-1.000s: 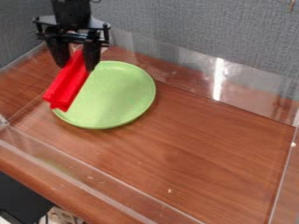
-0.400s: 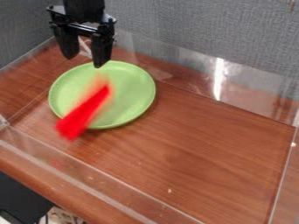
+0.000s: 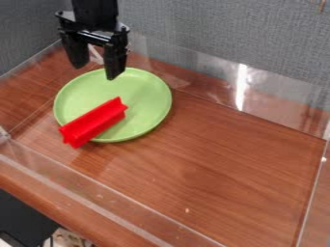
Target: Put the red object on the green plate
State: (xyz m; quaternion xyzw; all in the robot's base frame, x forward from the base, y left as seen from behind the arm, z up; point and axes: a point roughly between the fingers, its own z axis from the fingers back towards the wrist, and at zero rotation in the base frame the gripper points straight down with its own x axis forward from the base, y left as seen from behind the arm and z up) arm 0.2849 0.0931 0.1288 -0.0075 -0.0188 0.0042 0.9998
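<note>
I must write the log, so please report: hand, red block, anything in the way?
Hand open, above the plate's far edge. Red block on green plate, one end over the rim. Nothing seen in the way.

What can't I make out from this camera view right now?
- Whether the underside of the red block lies flat on the green plate: the block itself hides it.
- The plate's rim under the block: covered by the block.
- The upper part of the black arm: cut off by the top edge.
- Fine detail of the pincer's fingertips: too small and dark.
</note>
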